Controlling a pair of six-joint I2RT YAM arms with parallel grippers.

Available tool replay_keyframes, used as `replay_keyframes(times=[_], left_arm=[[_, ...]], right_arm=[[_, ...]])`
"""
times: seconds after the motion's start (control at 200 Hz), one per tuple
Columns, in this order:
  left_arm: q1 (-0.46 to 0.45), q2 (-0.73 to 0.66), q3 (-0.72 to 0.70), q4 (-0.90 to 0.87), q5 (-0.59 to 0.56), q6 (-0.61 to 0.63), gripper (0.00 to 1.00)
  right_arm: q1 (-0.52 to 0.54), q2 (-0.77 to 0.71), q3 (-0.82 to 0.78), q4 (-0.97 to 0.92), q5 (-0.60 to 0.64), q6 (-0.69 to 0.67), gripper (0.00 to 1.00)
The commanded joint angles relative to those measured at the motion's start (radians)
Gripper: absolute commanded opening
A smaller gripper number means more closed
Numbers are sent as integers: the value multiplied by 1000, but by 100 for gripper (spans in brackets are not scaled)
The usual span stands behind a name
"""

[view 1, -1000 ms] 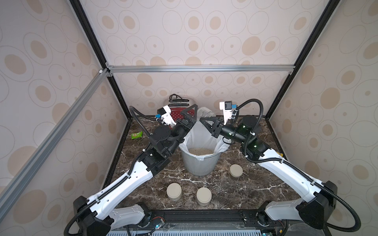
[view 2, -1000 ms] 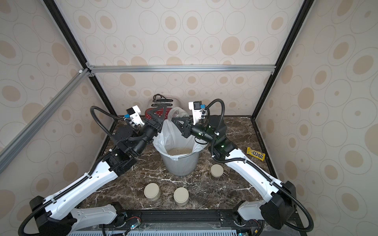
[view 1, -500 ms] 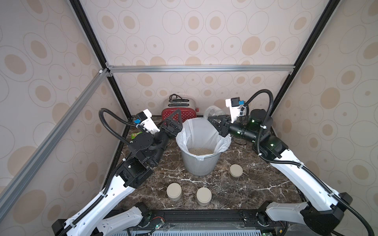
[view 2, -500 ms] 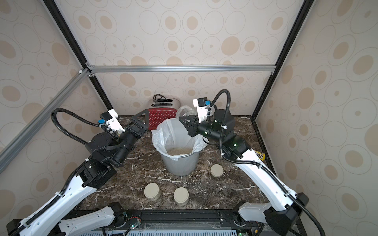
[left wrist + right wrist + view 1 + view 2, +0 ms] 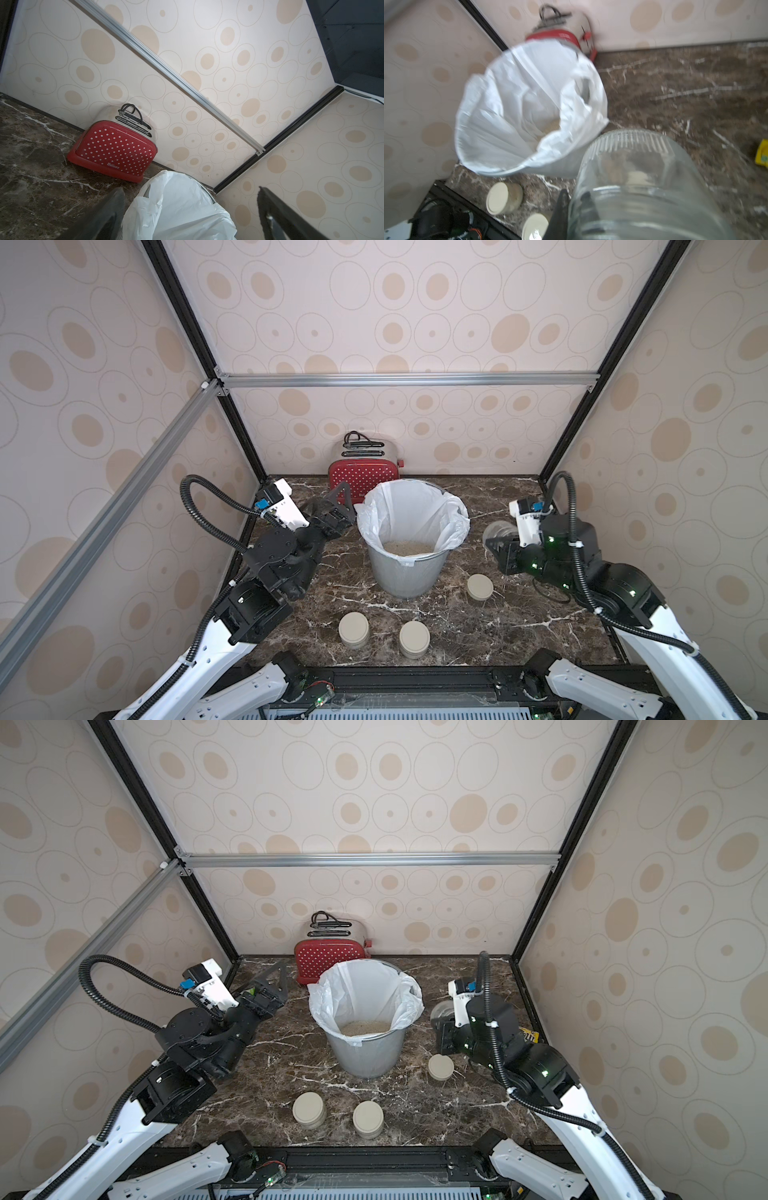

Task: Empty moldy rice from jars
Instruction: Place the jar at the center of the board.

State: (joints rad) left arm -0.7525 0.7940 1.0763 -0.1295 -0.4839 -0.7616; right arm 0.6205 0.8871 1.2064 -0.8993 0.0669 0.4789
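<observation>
The marble table [image 5: 519,506] carries a grey bin [image 5: 405,576] with a white liner [image 5: 411,506] at its middle and a red toaster [image 5: 361,477] behind it. The left gripper [image 5: 328,502] hovers just beside the bin, fingers spread wide on nothing. The right gripper [image 5: 498,541], on the bin's other side, has its fingers [image 5: 560,209] clamped on an uncapped glass jar [image 5: 496,531] held above the table. Two capped jars [image 5: 353,630] [image 5: 414,639] stand at the front, and what looks like a loose lid [image 5: 480,588] lies near the bin. The moldy rice [image 5: 408,548] sits at the bin's bottom.

The step seems to be parking the emptied jar. It is best lowered upright onto bare table clear of the lid and liner, and let go only once seated.

The right wrist view, though blurred, shows the held jar looks empty and one front jar [image 5: 508,197] beige with filling, where the top views give only lids
</observation>
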Motion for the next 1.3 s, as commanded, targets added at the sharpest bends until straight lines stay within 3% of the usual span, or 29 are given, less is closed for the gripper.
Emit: replay_keyframes(times=[0.0, 0.22, 0.506, 1.292], left_arm=[[0, -17, -12, -42, -32, 19, 99], [-1, -40, -37, -55, -42, 3, 99], [-1, -64, -64, -73, -59, -12, 99], [-1, -73, -98, -85, -61, -43, 99]], right_arm=[[-4, 17, -113, -74, -33, 110, 0], [-1, 96, -281, 13, -145, 189, 0], [5, 186, -356, 107, -211, 218, 0], [10, 396, -457, 228, -240, 240, 0]])
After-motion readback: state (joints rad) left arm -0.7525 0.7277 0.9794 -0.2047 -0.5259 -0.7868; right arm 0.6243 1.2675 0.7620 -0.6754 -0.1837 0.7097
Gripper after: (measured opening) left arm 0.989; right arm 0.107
